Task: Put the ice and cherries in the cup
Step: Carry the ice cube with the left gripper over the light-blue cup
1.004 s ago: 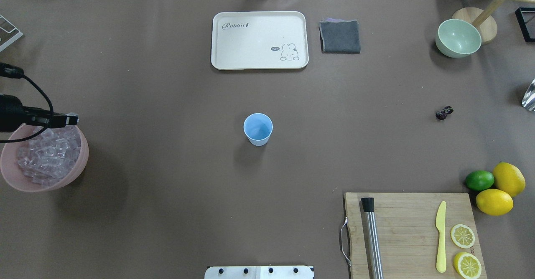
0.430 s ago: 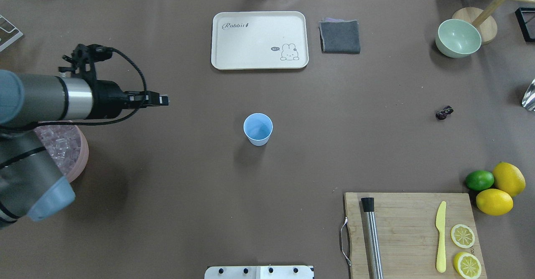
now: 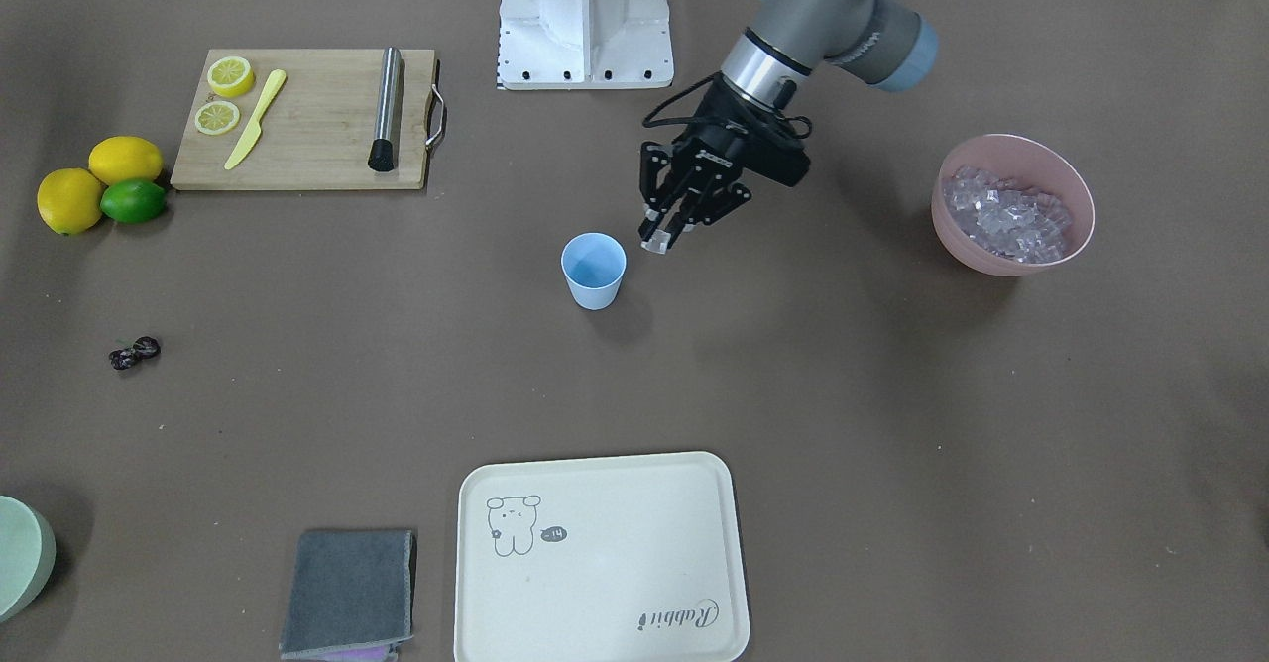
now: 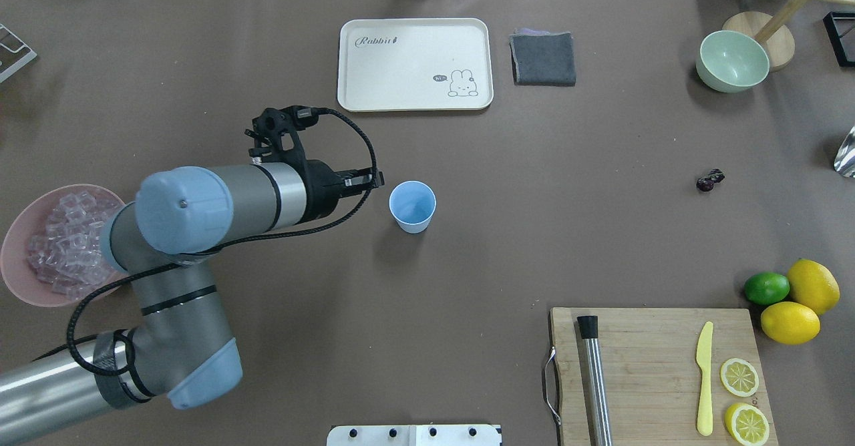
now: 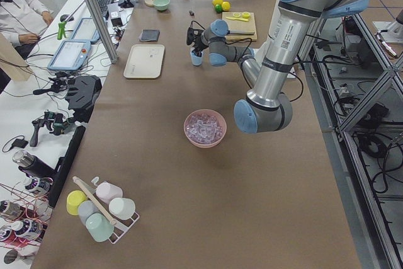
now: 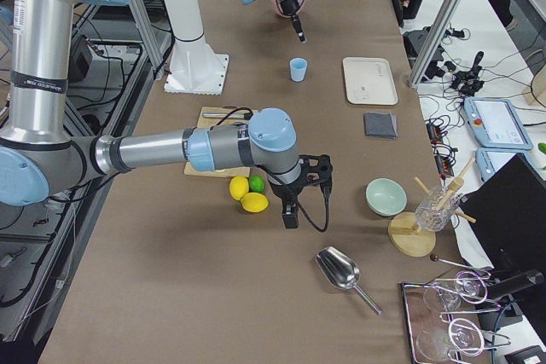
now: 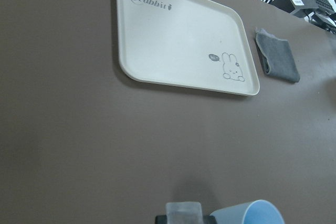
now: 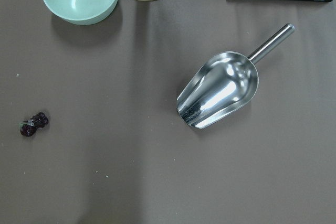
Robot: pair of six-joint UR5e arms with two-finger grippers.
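Observation:
The light-blue cup [image 4: 412, 206] stands upright mid-table, also in the front view [image 3: 593, 271]. My left gripper [image 3: 659, 239] is shut on one clear ice cube [image 7: 182, 211] and hangs above the table just beside the cup's rim, on the bowl side [image 4: 377, 179]. More ice [image 3: 1003, 216] fills the pink bowl [image 4: 13, 279] at the left. The cherries [image 4: 709, 180] lie on the table far right, also in the right wrist view [image 8: 33, 124]. My right gripper [image 6: 290, 217] shows only in the right side view, near the lemons; I cannot tell whether it is open.
A cream rabbit tray [image 4: 414, 64] and a grey cloth [image 4: 543, 59] lie at the back. A pale green bowl [image 4: 732, 61] sits back right. A cutting board [image 4: 658, 372] with knife and lemon slices, lemons and a lime [image 4: 767, 288], and a metal scoop [image 8: 220, 90] lie right.
My left arm has swung right from over the pink bowl to just beside the cup, carrying the ice cube. The cup and cherries have not moved.

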